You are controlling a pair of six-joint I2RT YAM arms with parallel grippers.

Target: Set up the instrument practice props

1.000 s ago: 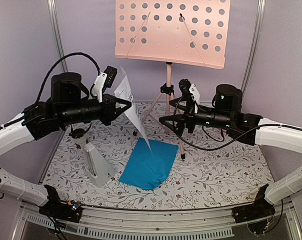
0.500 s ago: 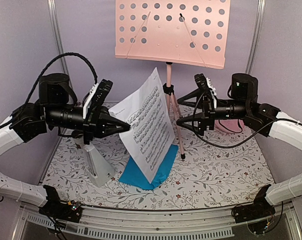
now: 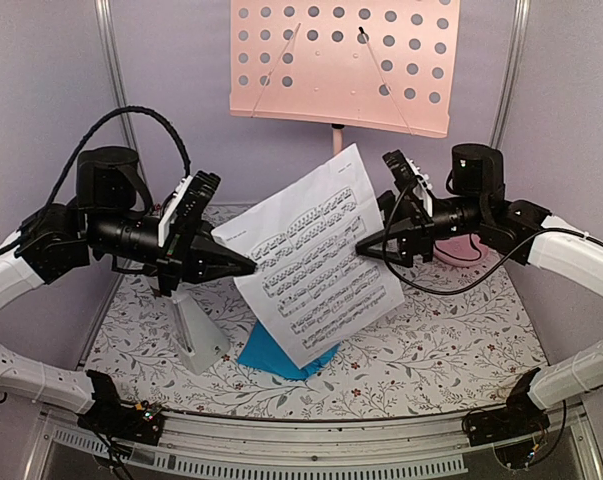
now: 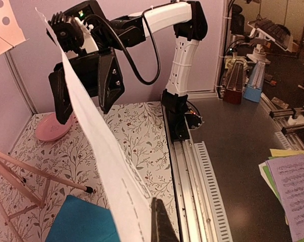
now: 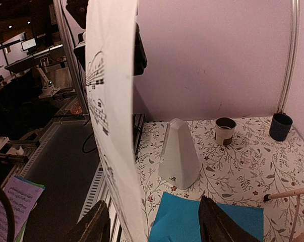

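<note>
1. The left gripper (image 3: 243,266) had its jaws pressed together on the left edge of the white sheet (image 3: 316,255), pinching it and carrying it in the air out past its fingertips.
2. The sheet looked feather-light and limp. It bowed along its length, so a one-edge pinch would likely leave it flopping and twisting. It would crease or tear if pulled hard, I judged, and the best holds were the blank margins on opposite edges, kept lightly taut.
3. It was plain white paper printed with rows of black music staves, tilted with a corner high and its lower corner hanging below both grippers, over the blue sheet (image 3: 266,352).
4. The right gripper (image 3: 364,243) stood spread, its fingers (image 5: 94,224) either side of the sheet's right edge and not yet clamped on it as far as I could see.
5. The pink music stand (image 3: 341,60) rose behind and above both grippers, its tray bare. The white metronome (image 3: 196,330) sat below the left gripper.
</note>
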